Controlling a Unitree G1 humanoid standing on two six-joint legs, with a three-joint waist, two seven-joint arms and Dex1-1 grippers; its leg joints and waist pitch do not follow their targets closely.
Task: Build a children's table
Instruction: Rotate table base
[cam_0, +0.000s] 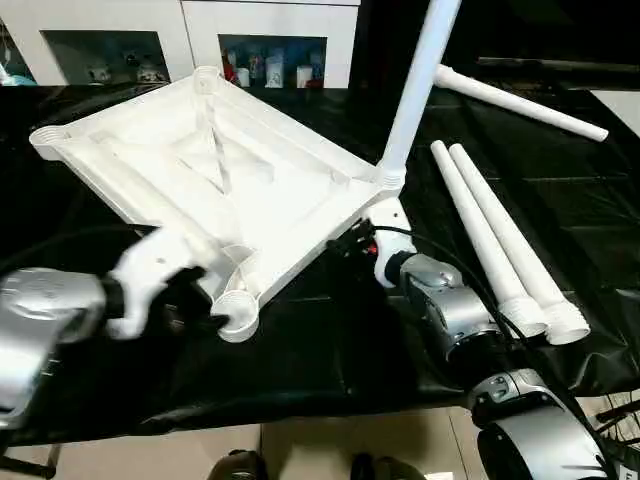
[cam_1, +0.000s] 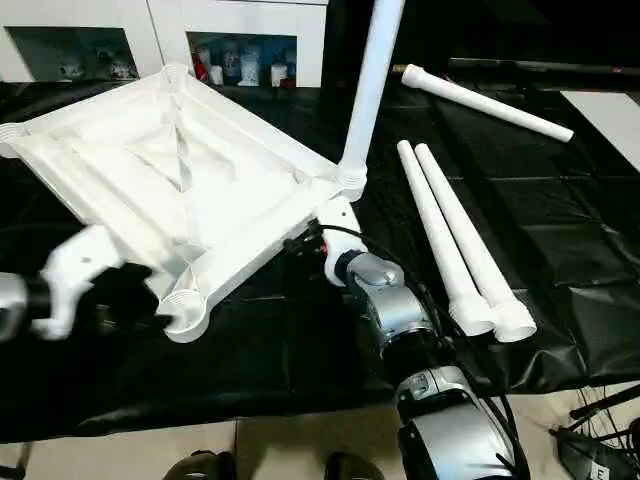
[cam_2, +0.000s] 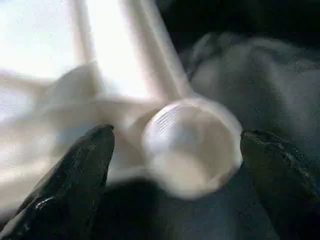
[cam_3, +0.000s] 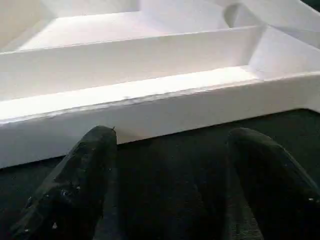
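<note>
One leg standing, three to go, on the black-draped worktop (cam_0: 330, 350).

The upturned table top (cam_0: 215, 175) lies ribbed side up, one leg (cam_0: 415, 85) upright in its far-right socket; two legs (cam_0: 500, 235) lie together to the right, a fourth (cam_0: 520, 103) beyond. Your left tool (cam_2: 175, 150) is spread around the empty near socket (cam_2: 192, 145), holding nothing; your right tool (cam_3: 170, 165), also spread, hovers at the top's edge. Steady the top before you fetch the next leg, and seat it straight.
</note>
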